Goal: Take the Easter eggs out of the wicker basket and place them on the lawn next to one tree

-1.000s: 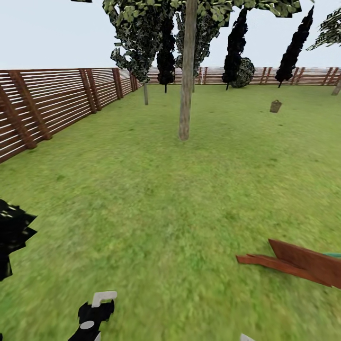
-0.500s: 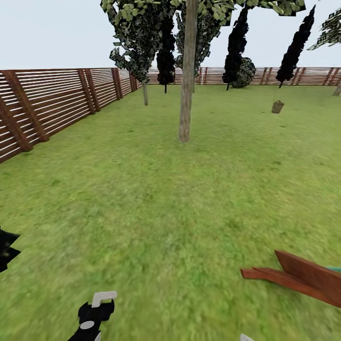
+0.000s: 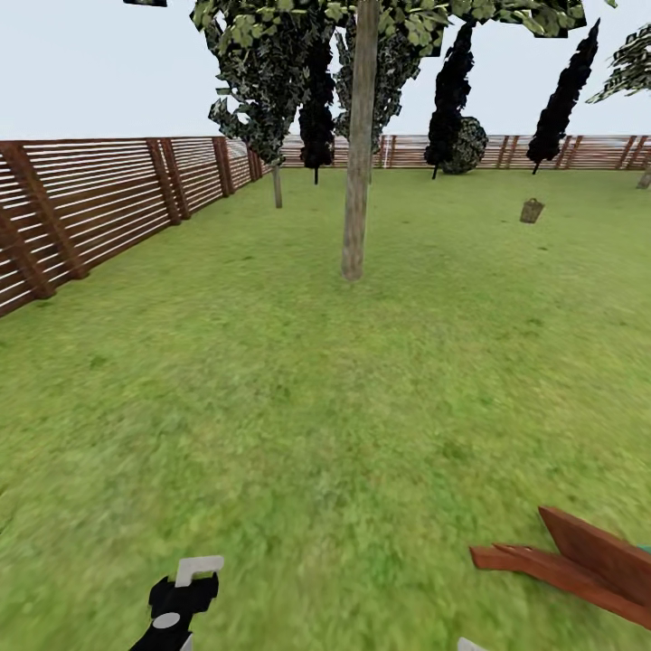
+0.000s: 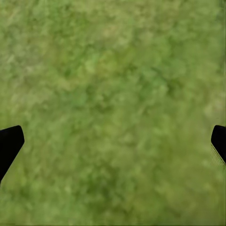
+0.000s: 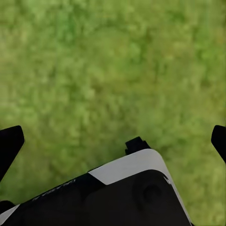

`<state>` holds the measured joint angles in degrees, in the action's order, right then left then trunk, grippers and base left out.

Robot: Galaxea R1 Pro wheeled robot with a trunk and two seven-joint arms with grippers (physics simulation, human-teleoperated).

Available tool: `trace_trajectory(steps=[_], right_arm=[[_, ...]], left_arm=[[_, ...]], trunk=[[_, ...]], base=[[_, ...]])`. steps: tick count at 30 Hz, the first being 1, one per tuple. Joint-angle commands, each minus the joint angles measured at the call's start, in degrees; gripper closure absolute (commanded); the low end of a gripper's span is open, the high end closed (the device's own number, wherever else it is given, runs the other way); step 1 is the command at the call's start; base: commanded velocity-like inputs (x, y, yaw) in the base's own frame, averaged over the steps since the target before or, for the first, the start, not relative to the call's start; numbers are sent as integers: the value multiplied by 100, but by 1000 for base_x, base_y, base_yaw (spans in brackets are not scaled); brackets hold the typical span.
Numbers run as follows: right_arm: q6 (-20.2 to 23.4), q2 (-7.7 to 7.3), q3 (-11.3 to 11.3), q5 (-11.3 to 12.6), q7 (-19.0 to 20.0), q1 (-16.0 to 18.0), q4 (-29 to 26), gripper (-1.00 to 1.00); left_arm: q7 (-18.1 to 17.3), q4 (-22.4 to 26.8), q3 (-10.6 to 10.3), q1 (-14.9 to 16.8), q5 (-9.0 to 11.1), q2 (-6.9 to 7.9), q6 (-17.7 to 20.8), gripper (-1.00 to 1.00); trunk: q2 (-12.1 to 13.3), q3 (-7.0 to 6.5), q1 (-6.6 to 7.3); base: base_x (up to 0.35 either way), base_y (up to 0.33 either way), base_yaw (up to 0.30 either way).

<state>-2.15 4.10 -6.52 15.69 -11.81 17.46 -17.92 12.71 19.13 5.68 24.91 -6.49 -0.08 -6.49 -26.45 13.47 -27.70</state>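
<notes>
The left gripper is showing low in the head view, black with a white tip, hanging over mottled green lawn. In the left wrist view its fingertips are sitting at opposite edges with bare grass between them, so the jaws are spread wide and holding nothing. In the right wrist view the right gripper is likewise standing with its jaws wide apart over grass, and a black-and-white part of the robot is lying beneath it.

A reddish-brown wooden piece is lying on the grass to the right. Beyond it, open grass is stretching ahead to the tree, whose straight grey-brown trunk is rising from the lawn at mid-distance under dark leaves.

Farther off to the right, a small tan-brown thing that appears to be the wicker basket is standing on the lawn, well apart from the tree; it is too small to tell what it holds.

A brown slatted fence is closing the left side and the far edge, with dark cypress-like trees in front of it.
</notes>
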Motion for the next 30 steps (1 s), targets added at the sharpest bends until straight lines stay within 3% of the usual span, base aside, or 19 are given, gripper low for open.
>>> trace_trajectory(steps=[1,21,30], right_arm=[[-22,3,-11,55,-6,3,-1,-100],[-22,3,-9,57,-6,3,-1,-100],[-22,3,-8,54,-6,3,-1,-100]], left_arm=[[5,-6,36,5,-59,-3,-19,-100],[5,-6,31,5,-63,-8,-19,-100],[4,-6,29,5,-63,-8,-19,-100]], trunk=[[-8,-1,-6],[-8,-185,-6],[-8,-204,-6]], base=[[323,0,0],[323,0,0],[323,0,0]])
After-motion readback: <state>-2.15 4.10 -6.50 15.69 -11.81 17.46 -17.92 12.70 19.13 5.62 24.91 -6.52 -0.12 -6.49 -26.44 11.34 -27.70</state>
